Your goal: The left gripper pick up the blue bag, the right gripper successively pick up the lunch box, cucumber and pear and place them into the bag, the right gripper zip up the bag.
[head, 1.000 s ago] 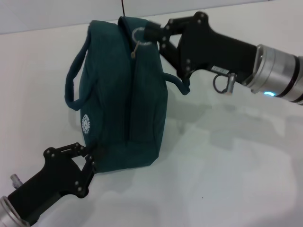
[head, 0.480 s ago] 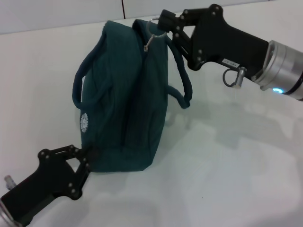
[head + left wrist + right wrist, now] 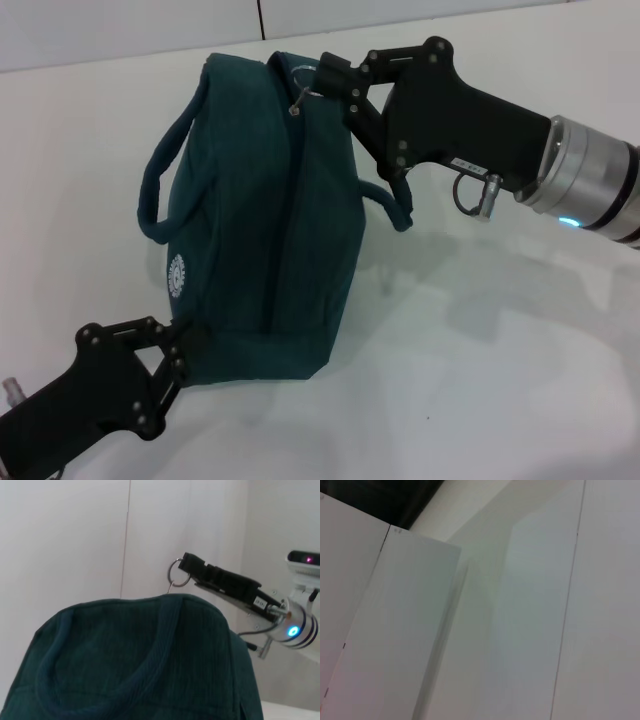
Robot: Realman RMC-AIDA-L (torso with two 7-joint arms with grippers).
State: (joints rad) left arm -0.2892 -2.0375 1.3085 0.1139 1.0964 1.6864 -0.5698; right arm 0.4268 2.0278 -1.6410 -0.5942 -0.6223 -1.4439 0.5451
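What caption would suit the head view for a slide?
Right hand pinches the ring pull atop the blue bag while the left hand grips its lower corner.

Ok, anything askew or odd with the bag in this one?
Slightly. The blue bag leans rather than standing square, with the right gripper shut on the zipper ring at its top far end and the left gripper at its bottom near corner. No tear or spill shows.

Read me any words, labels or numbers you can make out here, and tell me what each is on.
None can be read.
Round white emblem on the blue bag: print too small to read.
Small white label on the right gripper: too blurred to read.
Left gripper: no markings seen.
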